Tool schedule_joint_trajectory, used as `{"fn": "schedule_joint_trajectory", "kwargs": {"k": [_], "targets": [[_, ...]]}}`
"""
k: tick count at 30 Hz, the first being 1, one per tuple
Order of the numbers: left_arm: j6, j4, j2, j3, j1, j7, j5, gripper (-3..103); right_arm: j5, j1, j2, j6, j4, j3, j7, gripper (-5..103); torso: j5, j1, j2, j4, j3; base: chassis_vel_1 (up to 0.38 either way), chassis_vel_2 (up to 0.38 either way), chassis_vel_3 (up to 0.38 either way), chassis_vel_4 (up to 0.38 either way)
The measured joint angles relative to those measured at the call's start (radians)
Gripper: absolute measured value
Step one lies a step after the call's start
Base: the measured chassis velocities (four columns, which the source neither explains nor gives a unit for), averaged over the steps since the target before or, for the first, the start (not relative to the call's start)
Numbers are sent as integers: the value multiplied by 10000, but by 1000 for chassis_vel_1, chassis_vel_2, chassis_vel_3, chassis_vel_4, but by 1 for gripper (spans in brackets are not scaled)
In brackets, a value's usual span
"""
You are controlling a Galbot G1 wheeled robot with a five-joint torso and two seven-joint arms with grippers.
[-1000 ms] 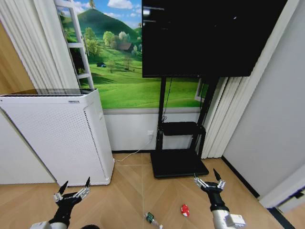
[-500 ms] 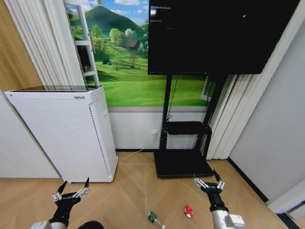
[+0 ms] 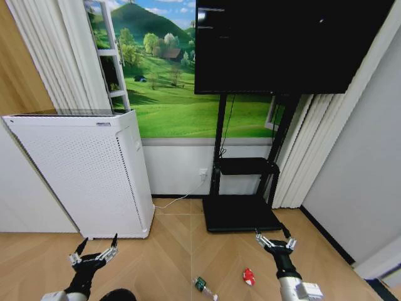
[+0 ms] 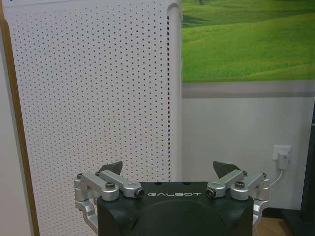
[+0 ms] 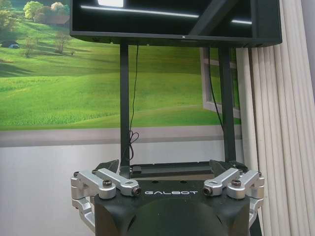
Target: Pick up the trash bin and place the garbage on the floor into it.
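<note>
Head view has panned slightly since before; bottle (image 3: 202, 286) and red scrap (image 3: 249, 276) lie on floor (image 3: 169, 251). Left gripper (image 3: 94, 254) and right gripper (image 3: 274, 241) open, empty: nothing picked yet.

Ahead on my left an air purifier (image 3: 88, 172) stands against the wall; to its right is a TV stand (image 3: 241, 210) with the screen (image 3: 288, 44) above. On the floor (image 3: 169, 257) before the stand lie a bottle (image 3: 202, 286) and, to its right, a scrap (image 3: 249, 276), between my two claws.
</note>
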Motion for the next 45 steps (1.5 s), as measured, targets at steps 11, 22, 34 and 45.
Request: {"fn": "schedule_joint_trajectory", "kwargs": {"k": [11, 22, 34, 45], "targets": [[-5, 13, 3, 16, -5, 9, 1, 100, -2, 0, -2, 7, 8, 9, 6, 100, 0, -159, -414, 0, -254, 0, 0, 0, 0], [-8, -2, 2, 23, 2, 12, 4, 100, 6, 14, 4, 86, 6, 21, 29, 100, 0, -361, -940, 0, -581, 0, 0, 0, 0], [-40, -39, -4, 58, 68, 26, 70, 100, -213, -56, 40, 91, 31, 21, 39, 100, 0, -523, -1388, 0, -865, 0, 0, 0, 0], [-66, -40, -1, 120, 93, 40, 144, 100, -254, -93, 28, 80, 56, 8, 50, 100, 0, -714, -1915, 1, -1201, 0, 0, 0, 0]]}}
